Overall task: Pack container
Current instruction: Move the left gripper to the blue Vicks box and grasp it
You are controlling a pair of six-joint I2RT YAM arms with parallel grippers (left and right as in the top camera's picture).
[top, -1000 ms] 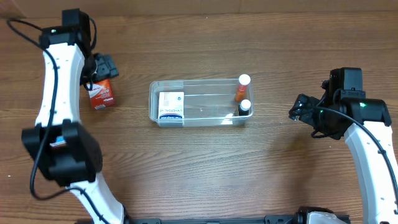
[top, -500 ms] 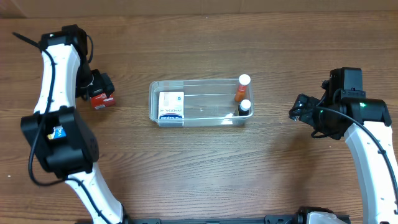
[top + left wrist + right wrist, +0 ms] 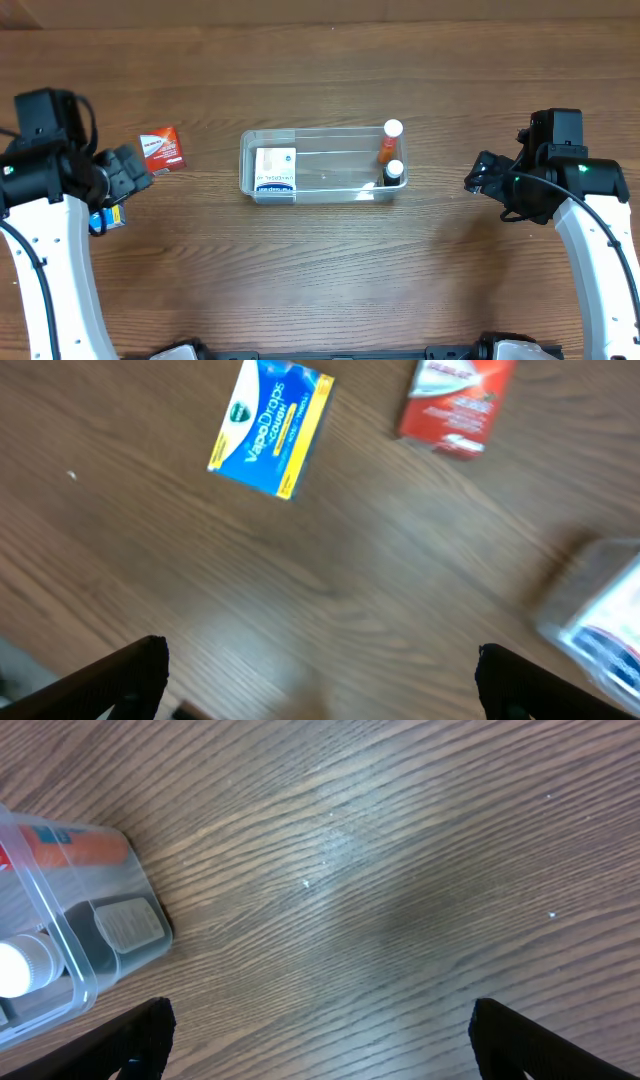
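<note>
Wooden counter [image 3: 320,290] overhead: the container [image 3: 335,168] is sitting mid-counter, already holding a white box [image 3: 275,170], an orange bottle [image 3: 388,146] and a dark bottle [image 3: 393,172]. Left wrist: my left gripper [image 3: 320,658] is hanging spread apart and empty near a blue box [image 3: 270,425] and a red box [image 3: 455,400], both lying outside, so I'm judging packing roughly half done. Right wrist: my right gripper [image 3: 320,1015] is gaping empty near the container's end

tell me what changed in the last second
The left gripper pulled away from the red box, back and to the left toward its base, and is now open and empty. The red box was left lying outside the container. The right arm and the container stayed put.
</note>
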